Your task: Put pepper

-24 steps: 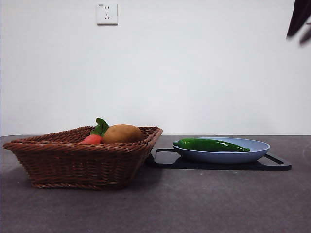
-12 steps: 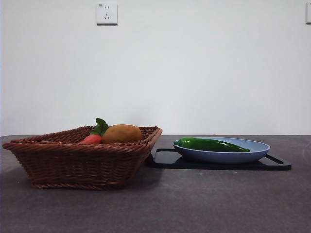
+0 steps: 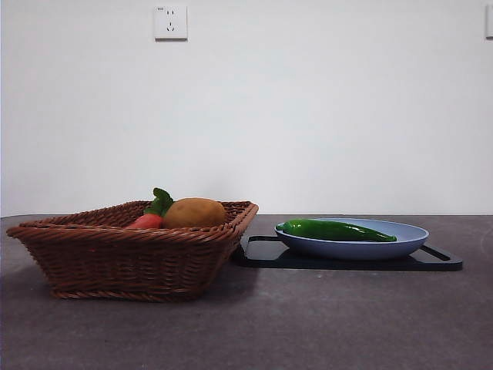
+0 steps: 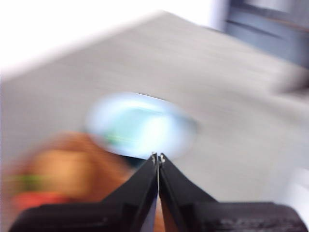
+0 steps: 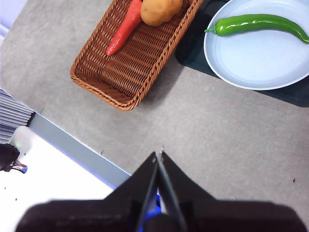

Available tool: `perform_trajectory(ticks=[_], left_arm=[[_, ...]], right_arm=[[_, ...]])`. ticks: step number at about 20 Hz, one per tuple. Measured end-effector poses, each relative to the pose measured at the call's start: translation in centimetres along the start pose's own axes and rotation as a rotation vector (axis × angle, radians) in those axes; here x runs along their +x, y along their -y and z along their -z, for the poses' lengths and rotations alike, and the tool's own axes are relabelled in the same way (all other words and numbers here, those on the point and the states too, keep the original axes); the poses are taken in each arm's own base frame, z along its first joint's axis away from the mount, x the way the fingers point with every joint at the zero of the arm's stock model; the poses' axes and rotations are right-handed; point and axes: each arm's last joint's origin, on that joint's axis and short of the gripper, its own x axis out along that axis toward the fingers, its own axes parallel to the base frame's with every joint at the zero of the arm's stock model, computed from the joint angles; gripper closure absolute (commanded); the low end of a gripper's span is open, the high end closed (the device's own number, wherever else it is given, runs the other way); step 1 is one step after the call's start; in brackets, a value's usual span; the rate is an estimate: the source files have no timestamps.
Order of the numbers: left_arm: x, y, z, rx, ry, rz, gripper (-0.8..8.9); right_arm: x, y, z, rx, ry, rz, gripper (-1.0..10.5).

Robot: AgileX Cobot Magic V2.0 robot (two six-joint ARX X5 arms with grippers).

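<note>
Front view: pepper [image 3: 335, 230] lying lengthwise in the blue plate [image 3: 408, 240] at right of centre, plate on a black tray [image 3: 443, 260] on the desk [image 3: 308, 324]; wicker basket [image 3: 131, 258] at lower left, holding a tan lump [image 3: 193, 212]. No arm in frame.

Left wrist view: heavily blurred; left pincer [image 4: 158, 157] at bottom centre, pressed together, empty.

Right wrist view: right pincer [image 5: 158, 155] at bottom centre, pressed together, holding nothing, well apart from the pepper at upper right. Placement judged done, arms clear, the left still moving.
</note>
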Motion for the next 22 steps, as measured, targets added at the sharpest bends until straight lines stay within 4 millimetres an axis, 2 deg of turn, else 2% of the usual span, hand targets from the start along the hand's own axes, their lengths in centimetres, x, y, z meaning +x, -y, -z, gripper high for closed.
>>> perform_trajectory(ticks=[3,5,8,11,16,20,22], left_arm=[[-3.8,-2.5,1.2,0.04,0.206,-0.186,8.05],[-5.9,-3.5,3.7,0.062,0.361,-0.316,8.05],[-7.3,-4.9,8.1,0.066,0.499,-0.607,8.05],[-6.6,-5.9,12.9,0.038,0.478,-0.783,8.05],[-3.9,-6.7,20.0,-0.027,0.379,-0.819,8.05],[-2.0,-7.0,23.9,-0.088,0.331,-0.802,8.05],[-1.6,-7.0,25.2,-0.109,0.324,-0.797,8.05]], right_arm=[[0.0,0.0,0.0,0.0,0.001,0.0,9.4],[0.0,0.0,0.0,0.0,0.0,0.0,9.4],[0.0,0.0,0.0,0.0,0.0,0.0,9.4],[0.0,0.0,0.0,0.0,0.0,0.0,9.4],[0.0,0.0,0.0,0.0,0.001,0.0,9.4],[0.0,0.0,0.0,0.0,0.0,0.001,9.4],[0.0,0.0,0.0,0.0,0.0,0.001,9.4]])
